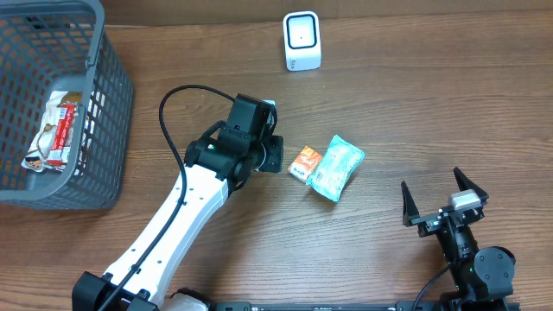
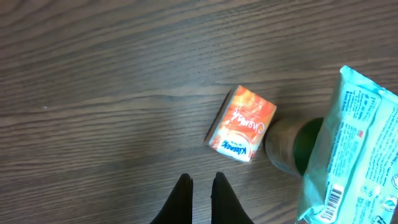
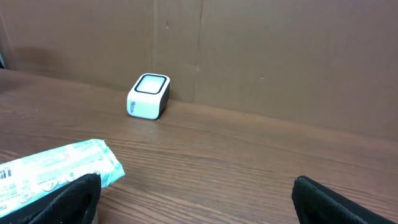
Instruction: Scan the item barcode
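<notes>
Two items lie side by side mid-table: a small orange tissue pack (image 1: 304, 163) (image 2: 244, 124) and a teal packet (image 1: 337, 167) (image 2: 357, 149) (image 3: 56, 169). A barcode (image 2: 333, 198) shows on the teal packet's near end. The white scanner (image 1: 301, 41) (image 3: 148, 96) stands at the far edge. My left gripper (image 1: 275, 155) (image 2: 202, 182) hovers just left of the orange pack, shut and empty. The right gripper (image 1: 432, 186) (image 3: 199, 202) rests near the front right, open wide with nothing between its fingers.
A grey plastic basket (image 1: 104, 130) stands at the far left with a red-and-white snack pack (image 1: 56, 130) inside. A brown wall (image 3: 261, 56) rises behind the scanner.
</notes>
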